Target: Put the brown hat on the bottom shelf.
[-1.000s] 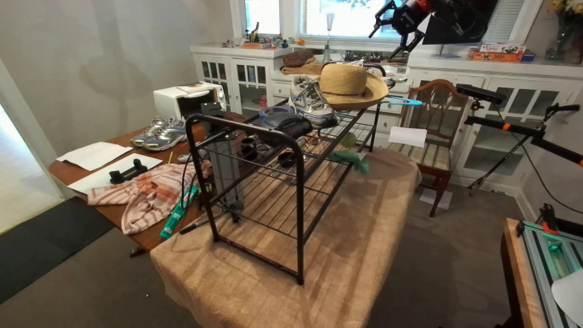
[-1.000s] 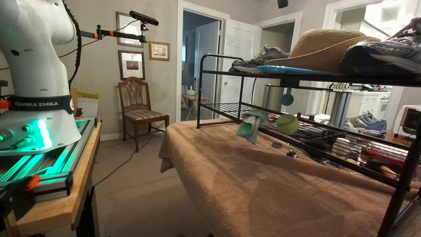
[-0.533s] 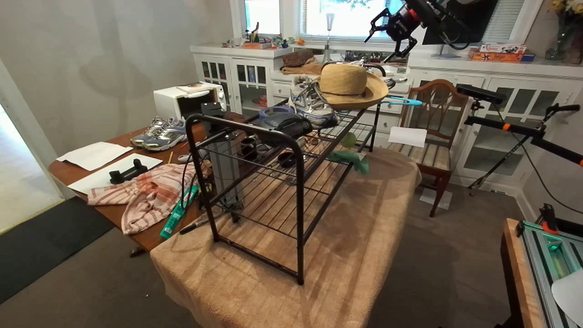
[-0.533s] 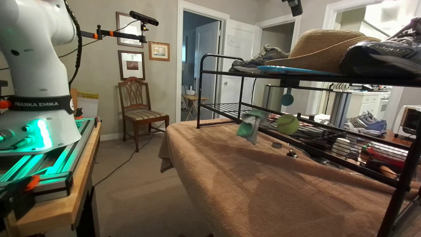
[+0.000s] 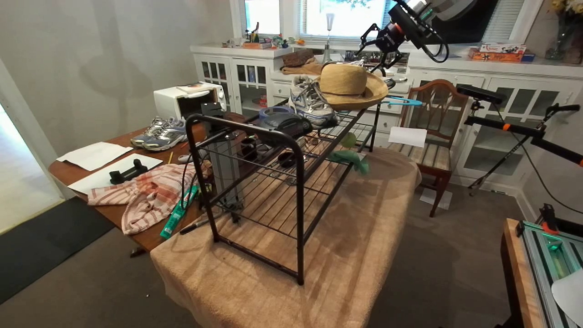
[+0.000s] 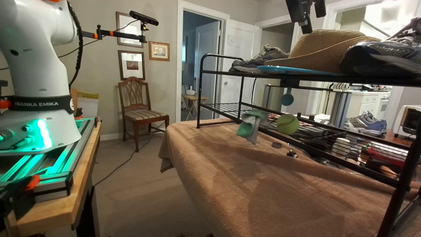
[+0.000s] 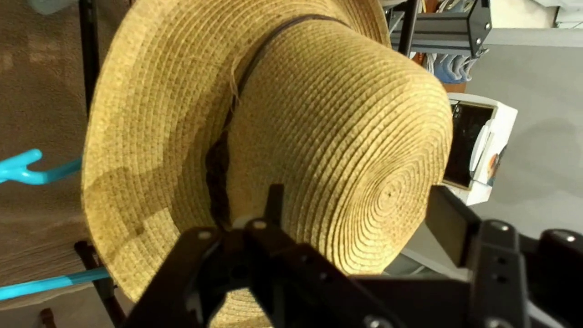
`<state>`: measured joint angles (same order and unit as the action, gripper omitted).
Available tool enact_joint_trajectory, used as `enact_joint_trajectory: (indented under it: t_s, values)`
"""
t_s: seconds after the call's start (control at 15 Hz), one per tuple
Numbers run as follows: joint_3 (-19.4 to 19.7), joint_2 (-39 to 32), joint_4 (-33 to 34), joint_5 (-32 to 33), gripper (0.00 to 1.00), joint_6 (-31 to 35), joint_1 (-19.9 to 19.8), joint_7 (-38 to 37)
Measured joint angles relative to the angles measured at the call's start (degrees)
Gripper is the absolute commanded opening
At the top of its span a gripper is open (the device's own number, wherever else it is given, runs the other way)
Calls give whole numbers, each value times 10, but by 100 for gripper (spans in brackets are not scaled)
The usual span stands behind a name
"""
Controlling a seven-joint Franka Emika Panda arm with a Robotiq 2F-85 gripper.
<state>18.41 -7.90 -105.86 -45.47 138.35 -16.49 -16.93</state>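
straw hat (image 5: pixel 348 85), atop rack (image 5: pixel 299 218), unheld; gripper (image 7: pixel 355 196), fingers apart. risk: tipping neighbouring shoe (image 5: pixel 314 108), should off-centre closing shove the hat sideways.

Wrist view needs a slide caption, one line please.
Open pincer before a dark-banded straw sun hat, a white toaster oven in the background.
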Motion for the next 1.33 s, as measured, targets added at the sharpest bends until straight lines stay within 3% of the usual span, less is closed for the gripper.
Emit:
enact_joint_trajectory:
  t_s: [0.33, 0.4, 0.47, 0.53, 0.73, 0.8, 0.87, 0.93, 1.2, 1.33]
  values:
    - [-4, -23, 21, -23, 11, 0, -10, 0]
    - [-4, -27, 23, -25, 33, 0, -12, 0]
    - [-4, -30, 24, -26, 48, 0, -14, 0]
    - [-5, -32, 24, -26, 48, -1, -15, 0]
    - [-6, -37, 24, -26, 69, -1, -18, 0]
    - [-6, -38, 24, -26, 37, -1, -18, 0]
    - [-7, -39, 24, -26, 30, -1, -18, 0]
    - [-7, -39, 24, -26, 30, -1, -19, 1]
    - [-9, -41, 24, -26, 1, -1, -20, 2]
    - [-11, -42, 24, -26, 0, -1, -21, 2]
